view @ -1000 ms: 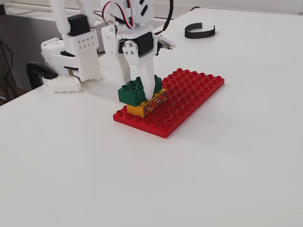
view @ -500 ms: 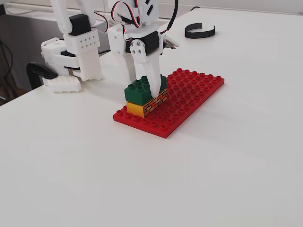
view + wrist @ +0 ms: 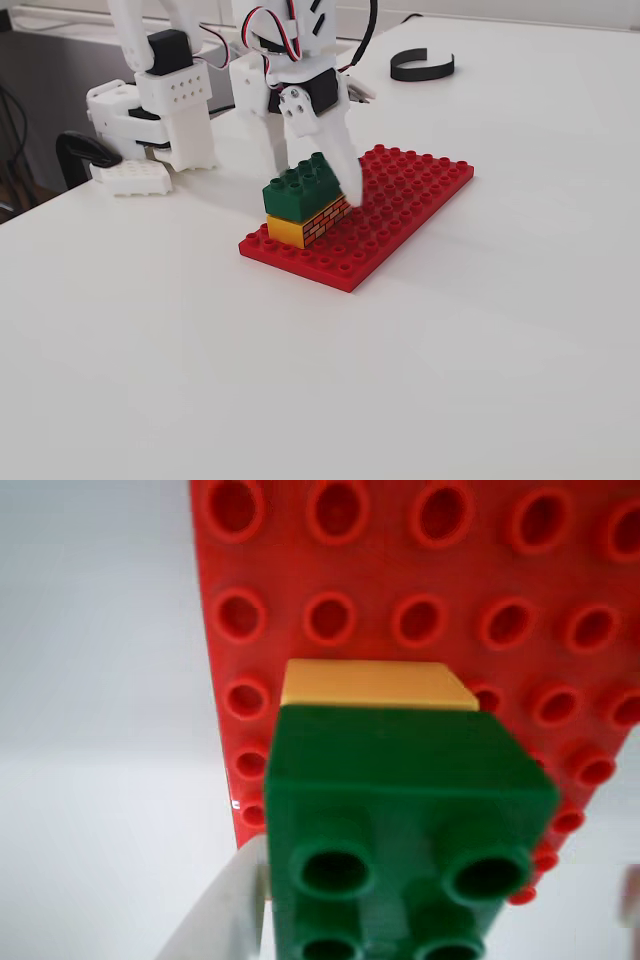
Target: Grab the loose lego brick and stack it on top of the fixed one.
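Note:
The dark green loose brick (image 3: pixel 301 186) sits on top of the yellow fixed brick (image 3: pixel 310 222), which has a brick-wall pattern on its side and stands on the red baseplate (image 3: pixel 400 205). In the wrist view the green brick (image 3: pixel 400 800) fills the centre, with a strip of the yellow brick (image 3: pixel 375 685) showing behind it. My gripper (image 3: pixel 316 182) straddles the green brick with one white finger (image 3: pixel 345 170) to its right. In the wrist view my gripper (image 3: pixel 430 910) has the left finger (image 3: pixel 225 910) beside the brick and the other at the right edge, apart from it. The jaws look open.
The arm's white base (image 3: pixel 160 120) and a black clamp (image 3: pixel 85 150) stand at the back left. A black curved band (image 3: pixel 422 66) lies at the back of the white table (image 3: pixel 450 380). The baseplate's studs (image 3: pixel 420 620) extend beyond the stack.

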Motion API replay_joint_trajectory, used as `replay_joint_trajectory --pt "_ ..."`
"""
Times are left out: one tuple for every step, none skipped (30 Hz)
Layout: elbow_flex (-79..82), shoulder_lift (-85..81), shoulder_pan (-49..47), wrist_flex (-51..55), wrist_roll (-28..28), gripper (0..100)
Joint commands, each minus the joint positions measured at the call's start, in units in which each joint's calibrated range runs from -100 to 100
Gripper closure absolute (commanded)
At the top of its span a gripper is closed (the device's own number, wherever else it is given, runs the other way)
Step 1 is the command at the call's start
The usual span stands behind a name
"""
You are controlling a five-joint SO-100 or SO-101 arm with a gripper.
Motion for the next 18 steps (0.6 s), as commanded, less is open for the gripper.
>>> replay_joint_trajectory --pt "-0.1 -0.5 0.0 0.2 0.2 48" --pt "-0.1 -0.6 0.0 0.2 0.2 46" --pt "-0.2 -0.8 0.0 0.2 0.2 46" --pt "-0.3 -1.2 0.0 0.5 0.2 46" --pt "-0.8 -1.3 0.0 1.1 0.2 46" --pt "-1.1 -1.4 0.0 1.4 0.2 46" --pt "-1.5 -1.5 0.0 2.1 0.2 46" --pt "-2.2 -1.5 -0.1 3.0 0.2 46" --pt "-2.9 -1.5 -0.1 4.2 0.2 46" --pt "-3.5 -1.5 -0.1 5.3 0.2 46" --pt "-4.4 -1.5 -0.1 6.5 0.2 46" --pt "-5.5 -1.5 -0.4 7.8 0.2 46" --pt "-6.8 -1.5 -0.7 9.2 0.2 46" --pt "-8.2 -1.5 -0.9 10.7 0.2 46" --pt "-10.1 -1.8 -1.0 12.4 0.1 46" --pt "-12.4 -2.4 -1.4 14.1 0.0 46" --pt "-14.7 -3.2 -1.6 16.0 0.0 46" --pt "-17.4 -4.5 -1.9 18.1 0.0 46"
